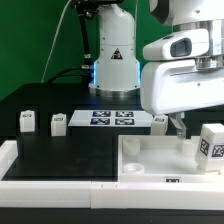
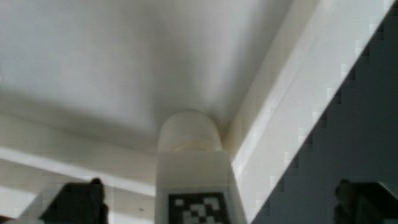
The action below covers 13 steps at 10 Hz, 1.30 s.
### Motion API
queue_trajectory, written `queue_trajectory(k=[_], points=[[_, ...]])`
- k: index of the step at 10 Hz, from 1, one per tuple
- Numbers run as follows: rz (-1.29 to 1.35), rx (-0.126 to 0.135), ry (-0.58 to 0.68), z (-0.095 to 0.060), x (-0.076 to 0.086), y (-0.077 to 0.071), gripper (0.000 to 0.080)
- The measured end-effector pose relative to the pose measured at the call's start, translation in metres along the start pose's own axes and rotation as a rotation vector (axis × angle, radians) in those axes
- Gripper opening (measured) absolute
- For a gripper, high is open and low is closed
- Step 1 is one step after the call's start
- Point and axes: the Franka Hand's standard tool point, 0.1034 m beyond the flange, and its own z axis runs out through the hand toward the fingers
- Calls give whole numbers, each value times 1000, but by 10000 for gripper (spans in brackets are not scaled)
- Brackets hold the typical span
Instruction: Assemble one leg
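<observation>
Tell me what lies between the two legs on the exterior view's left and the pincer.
The marker board, then another leg, seen in the exterior view.

A robotics lab: a white robot arm [image 1: 113, 55] on a black bench [image 1: 70, 150], a green backdrop [image 1: 30, 40], a tagged marker board [image 1: 110, 119].

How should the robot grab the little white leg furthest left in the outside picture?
Probably grip the leg across its two flat sides, coming straight down from above. It stands free, apart from the next leg, so both sides are open.
</observation>
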Motion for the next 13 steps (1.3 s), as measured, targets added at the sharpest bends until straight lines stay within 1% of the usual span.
queue_trajectory(k=[1, 2, 3, 4, 7, 9, 10, 12, 13], points=[[7, 13, -53, 1, -4, -3, 649], [29, 24, -141, 1, -4, -6, 649], [34, 37, -200, 0, 2, -5, 649], [32, 32, -171, 1, 12, 2, 649], [32, 32, -172, 2, 11, 1, 649], [43, 30, -155, 1, 25, 3, 649], [44, 30, -152, 1, 29, 4, 649], [30, 30, -144, 6, 30, 6, 649], [25, 28, -136, 7, 29, 8, 622]])
